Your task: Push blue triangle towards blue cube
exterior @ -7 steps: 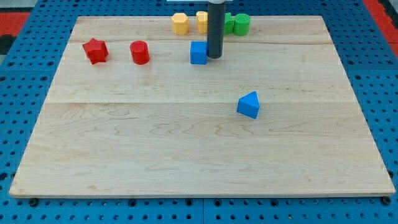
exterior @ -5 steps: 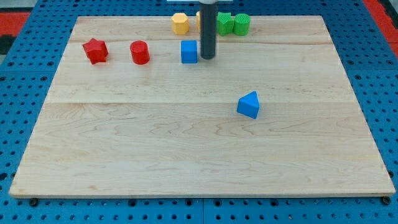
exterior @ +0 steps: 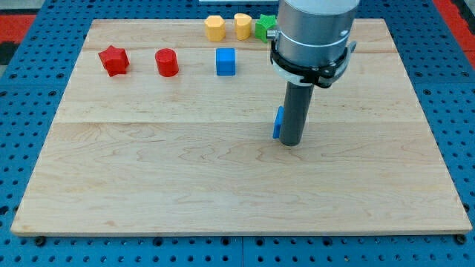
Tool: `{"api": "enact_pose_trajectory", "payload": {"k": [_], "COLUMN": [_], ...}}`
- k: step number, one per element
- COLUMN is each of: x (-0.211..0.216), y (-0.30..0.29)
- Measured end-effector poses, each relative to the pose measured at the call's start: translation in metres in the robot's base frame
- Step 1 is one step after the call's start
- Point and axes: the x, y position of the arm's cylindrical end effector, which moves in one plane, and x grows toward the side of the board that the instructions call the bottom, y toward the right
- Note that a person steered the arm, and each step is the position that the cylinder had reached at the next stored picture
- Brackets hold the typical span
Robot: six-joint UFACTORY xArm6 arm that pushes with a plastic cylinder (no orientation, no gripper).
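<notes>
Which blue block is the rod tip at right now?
The blue triangle, mostly hidden behind the rod, only a sliver showing left of my tip. The blue cube sits apart, toward the view's top beside the red cylinder.

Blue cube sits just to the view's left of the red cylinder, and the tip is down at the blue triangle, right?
Not quite. The camera view shows the blue cube to the view's right of the red cylinder, not its left. My tip is indeed down at the blue triangle, mostly hiding it.
</notes>
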Motion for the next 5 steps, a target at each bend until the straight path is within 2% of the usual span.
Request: {"api": "enact_pose_trajectory", "payload": {"k": [1, 4, 5], "x": [-0.011, -0.141, -0.159], "y": [-0.005, -0.019, -0.019]}}
